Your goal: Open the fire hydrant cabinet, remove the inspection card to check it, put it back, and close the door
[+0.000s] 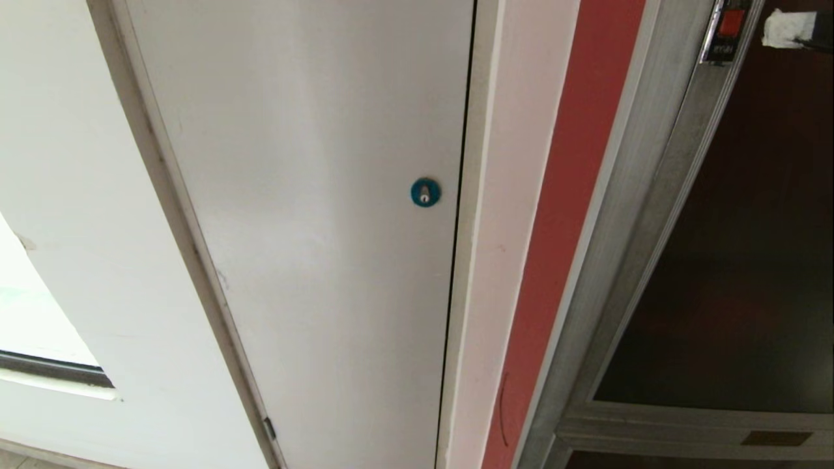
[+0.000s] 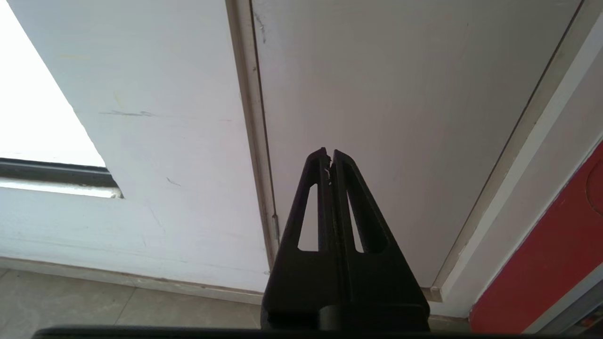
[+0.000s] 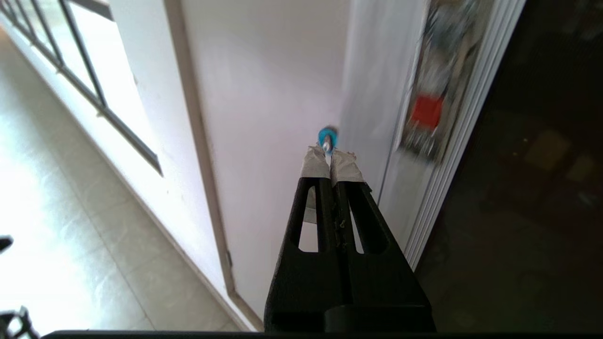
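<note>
The fire hydrant cabinet (image 1: 638, 215) stands at the right of the head view, a brushed-silver frame beside a red strip. Its door (image 1: 749, 247) is a dark glass panel, closed, with a red-and-chrome latch (image 1: 726, 29) near the top. In the right wrist view the door (image 3: 527, 165) and the blurred latch (image 3: 426, 113) lie to the side of my right gripper (image 3: 331, 155), which is shut, empty, with taped fingertips. My left gripper (image 2: 329, 153) is shut and empty, low in front of the white door. The inspection card is hidden. My right gripper's taped tip shows in the head view.
A plain white door (image 1: 313, 228) with a small blue round lock (image 1: 425, 192) fills the middle of the head view. A window ledge (image 1: 58, 371) sits at the lower left. A lower dark panel with a brass plate (image 1: 775, 438) lies under the glass door. Tiled floor (image 2: 94, 301) runs below.
</note>
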Motion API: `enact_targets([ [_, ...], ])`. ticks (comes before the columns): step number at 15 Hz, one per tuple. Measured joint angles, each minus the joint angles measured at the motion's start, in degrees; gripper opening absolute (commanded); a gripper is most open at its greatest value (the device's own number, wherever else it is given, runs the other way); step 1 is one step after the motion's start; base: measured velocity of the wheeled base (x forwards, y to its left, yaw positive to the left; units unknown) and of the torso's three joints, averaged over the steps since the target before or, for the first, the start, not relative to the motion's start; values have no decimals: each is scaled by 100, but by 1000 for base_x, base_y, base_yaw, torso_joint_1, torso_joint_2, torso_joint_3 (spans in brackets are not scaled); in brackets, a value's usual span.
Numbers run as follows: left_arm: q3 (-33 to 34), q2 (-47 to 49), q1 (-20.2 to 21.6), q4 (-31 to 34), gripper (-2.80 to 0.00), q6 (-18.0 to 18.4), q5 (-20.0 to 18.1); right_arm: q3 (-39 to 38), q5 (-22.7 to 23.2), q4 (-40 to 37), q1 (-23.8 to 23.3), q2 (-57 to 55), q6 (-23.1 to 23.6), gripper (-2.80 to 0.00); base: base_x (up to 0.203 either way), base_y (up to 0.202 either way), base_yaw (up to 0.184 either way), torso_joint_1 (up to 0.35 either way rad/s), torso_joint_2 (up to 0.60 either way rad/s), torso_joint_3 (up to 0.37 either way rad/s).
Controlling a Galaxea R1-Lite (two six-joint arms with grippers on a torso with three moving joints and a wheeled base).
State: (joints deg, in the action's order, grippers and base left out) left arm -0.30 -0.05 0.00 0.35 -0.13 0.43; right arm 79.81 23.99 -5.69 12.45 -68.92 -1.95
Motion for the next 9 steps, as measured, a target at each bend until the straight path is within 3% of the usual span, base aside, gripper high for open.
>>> enact_targets([
  [9,0,0,0,0,-280,-1,-1,442,-720,33,0,-559,-16,-280,0,0,0,0,0,0],
])
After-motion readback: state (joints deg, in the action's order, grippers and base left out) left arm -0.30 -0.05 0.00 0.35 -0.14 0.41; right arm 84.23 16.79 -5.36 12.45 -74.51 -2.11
